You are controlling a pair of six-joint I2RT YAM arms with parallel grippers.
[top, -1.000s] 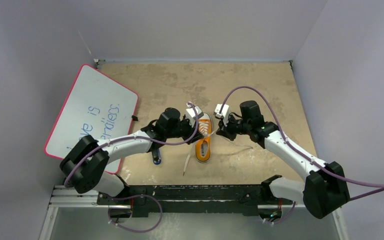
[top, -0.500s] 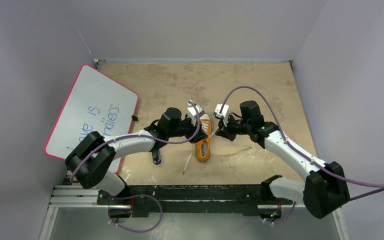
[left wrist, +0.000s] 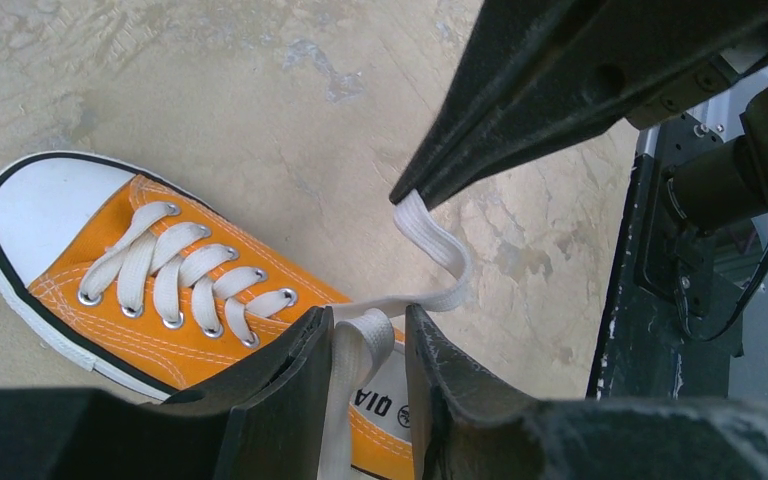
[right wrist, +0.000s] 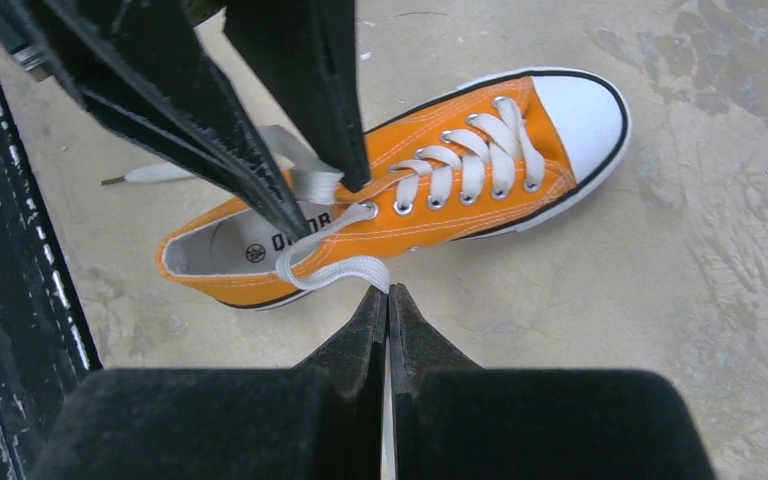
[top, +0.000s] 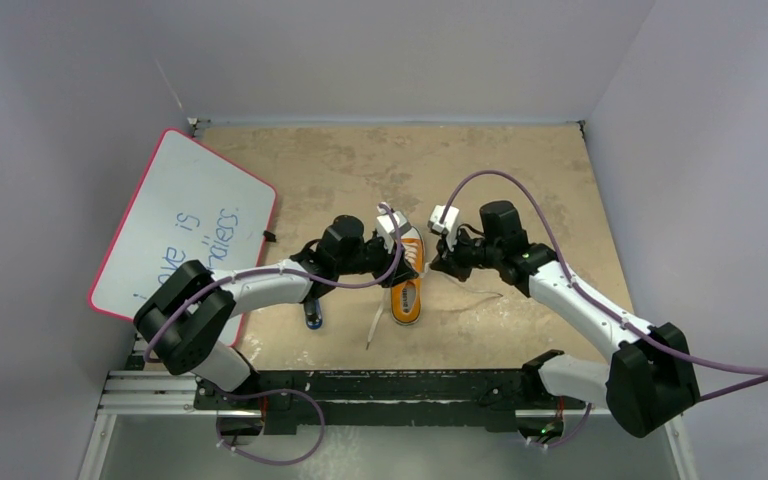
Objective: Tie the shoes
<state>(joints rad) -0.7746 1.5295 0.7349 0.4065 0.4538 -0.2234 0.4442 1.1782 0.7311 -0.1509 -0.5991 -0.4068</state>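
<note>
The orange sneaker (top: 407, 297) lies just right of the middle of the overhead frame on the tan table (top: 520, 180), with its heel toward the bottom edge and its white toe cap (left wrist: 45, 205) toward the top. Both arms meet over its laced front. The left gripper (left wrist: 365, 322) comes in from the left side of that frame. In its own wrist view its jaws stand parted over the shoe's opening. The loose lace (left wrist: 345, 400) runs up between them without being squeezed, and a sliver of the insole shows beside it, so this pincer reads as released. The same lace trails off the shoe toward the lower left of the overhead frame, its tip lying on the table. The right gripper (right wrist: 388, 292) reaches in from the right and is clenched tight. Its two fingers are pressed together on the looped lace (right wrist: 325, 270), which curls out from the top eyelet, bends back just beside the shoe's side wall, and ends in the fingertips. A red-edged whiteboard (top: 185, 225) with blue writing lies at the left of the overhead frame. A small blue-and-black marker (top: 313, 316) lies between it and the sneaker, apart from both.
</note>
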